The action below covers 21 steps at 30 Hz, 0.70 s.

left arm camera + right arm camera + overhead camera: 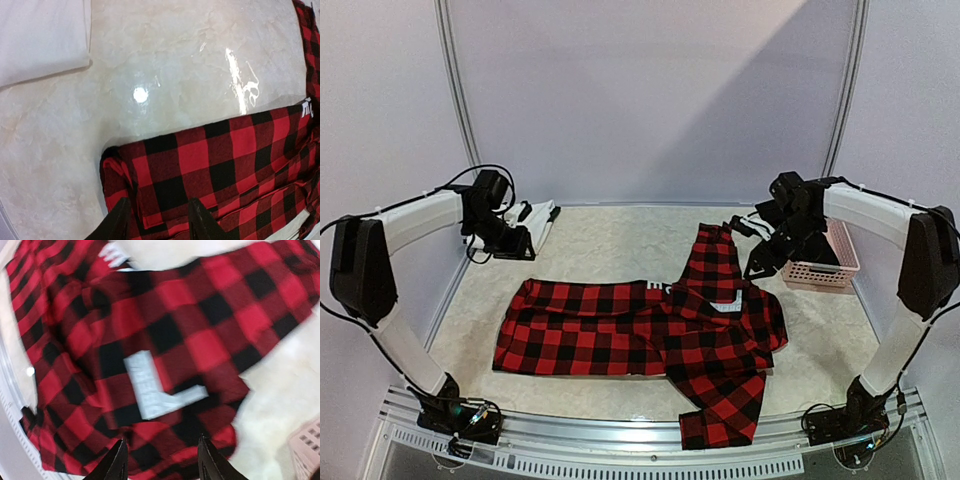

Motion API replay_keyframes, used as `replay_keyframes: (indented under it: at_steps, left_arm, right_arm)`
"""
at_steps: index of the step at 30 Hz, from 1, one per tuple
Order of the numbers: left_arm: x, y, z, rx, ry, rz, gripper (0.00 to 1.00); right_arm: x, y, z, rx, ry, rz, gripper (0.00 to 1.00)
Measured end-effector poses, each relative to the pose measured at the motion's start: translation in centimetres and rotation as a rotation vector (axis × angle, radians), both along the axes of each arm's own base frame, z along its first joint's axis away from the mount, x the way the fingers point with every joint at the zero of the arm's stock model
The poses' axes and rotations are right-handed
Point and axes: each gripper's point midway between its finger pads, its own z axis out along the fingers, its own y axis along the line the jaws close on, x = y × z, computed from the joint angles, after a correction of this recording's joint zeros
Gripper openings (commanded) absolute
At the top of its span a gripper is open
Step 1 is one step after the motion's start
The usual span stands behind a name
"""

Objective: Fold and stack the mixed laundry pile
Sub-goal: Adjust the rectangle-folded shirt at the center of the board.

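Observation:
The laundry in view is a red-and-black checked flannel shirt (640, 335) spread flat across the middle of the table, one sleeve reaching the front edge, and a folded white cloth (538, 222) at the back left. My left gripper (515, 243) hovers over the shirt's far left corner (150, 170). Its jaws (157, 222) are open with nothing between them. My right gripper (762, 260) hangs above the shirt's right part, near a white L-shaped patch (150, 387). It is also open (162, 465) and empty. The right wrist view is blurred.
A small pink perforated basket (825, 262) stands at the right, just behind my right gripper, and shows in the wrist view (307, 450). The folded white cloth (40, 35) lies beyond my left gripper. White walls close the table at the back and sides.

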Motion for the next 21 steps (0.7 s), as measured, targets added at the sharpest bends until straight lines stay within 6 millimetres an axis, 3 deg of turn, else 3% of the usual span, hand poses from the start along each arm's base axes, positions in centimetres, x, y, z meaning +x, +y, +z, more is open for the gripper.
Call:
replay_keyframes:
  at_steps: [4,9,13,17,21]
  left_arm:
    - [1.8,-2.0,-0.3,-0.015,-0.002,-0.031,0.39]
    - [1.7,-3.9,-5.1,-0.023,0.124,-0.057,0.32]
    - [1.1,-4.0,-8.1,-0.021,0.210,-0.051,0.26]
    - [0.5,-3.7,-10.1,0.002,0.265,-0.042,0.24]
    - [0.3,-3.0,-10.8,0.038,0.283,-0.032,0.23]
  right_arm:
    - [2.8,-2.5,-1.4,-0.037,0.012,-0.114,0.47]
    - [5.2,-4.3,-5.9,-0.104,0.058,-0.189,0.43]
    - [6.5,-4.3,-8.4,-0.126,0.084,-0.208,0.40]
    - [8.0,-3.9,-9.0,-0.117,0.073,-0.220,0.38]
    - [8.7,-3.6,-9.6,-0.107,0.070,-0.219,0.28]
